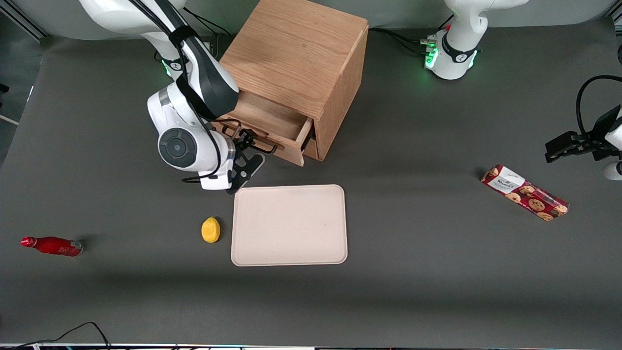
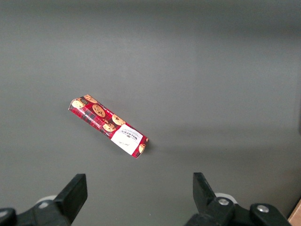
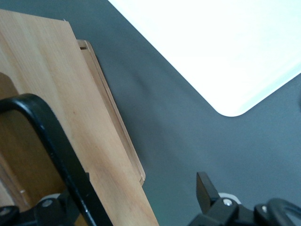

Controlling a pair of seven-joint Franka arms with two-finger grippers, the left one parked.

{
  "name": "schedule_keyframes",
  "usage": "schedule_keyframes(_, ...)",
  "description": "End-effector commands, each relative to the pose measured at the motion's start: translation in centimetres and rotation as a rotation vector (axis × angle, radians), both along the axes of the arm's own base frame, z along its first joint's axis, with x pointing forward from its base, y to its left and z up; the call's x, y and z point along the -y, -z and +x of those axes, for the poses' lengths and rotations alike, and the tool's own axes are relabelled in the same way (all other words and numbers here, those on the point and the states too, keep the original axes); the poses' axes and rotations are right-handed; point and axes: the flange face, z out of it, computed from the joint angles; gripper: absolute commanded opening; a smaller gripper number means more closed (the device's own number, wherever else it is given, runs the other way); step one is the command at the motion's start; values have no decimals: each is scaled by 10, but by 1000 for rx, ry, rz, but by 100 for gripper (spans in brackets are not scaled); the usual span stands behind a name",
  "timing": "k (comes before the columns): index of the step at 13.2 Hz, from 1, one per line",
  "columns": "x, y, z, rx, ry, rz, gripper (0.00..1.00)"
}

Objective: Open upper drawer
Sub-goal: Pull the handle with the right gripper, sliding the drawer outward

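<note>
The wooden cabinet (image 1: 296, 53) stands at the back of the table. Its upper drawer (image 1: 272, 121) is pulled partway out, and its inside shows from above. The thin dark bar handle (image 1: 260, 144) runs along the drawer's front. My right gripper (image 1: 247, 154) is at that front, one finger behind the handle, with its fingers open. In the right wrist view the gripper (image 3: 138, 193) straddles the black handle. The black handle (image 3: 56, 146) passes close by one finger, and the other finger (image 3: 204, 186) hangs over bare table.
A beige tray (image 1: 289, 225) lies just nearer the front camera than the gripper, with a yellow lemon (image 1: 210, 229) beside it. A red bottle (image 1: 52, 246) lies toward the working arm's end. A cookie box (image 1: 525, 192) (image 2: 108, 126) lies toward the parked arm's end.
</note>
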Motion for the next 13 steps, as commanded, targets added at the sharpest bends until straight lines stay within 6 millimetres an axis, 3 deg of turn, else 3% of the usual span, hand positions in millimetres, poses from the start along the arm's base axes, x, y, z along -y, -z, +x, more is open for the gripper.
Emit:
schedule_keyframes(1, 7, -4, 13, 23, -36, 12, 100)
schedule_keyframes(13, 18, 0, 51, 59, -26, 21, 100)
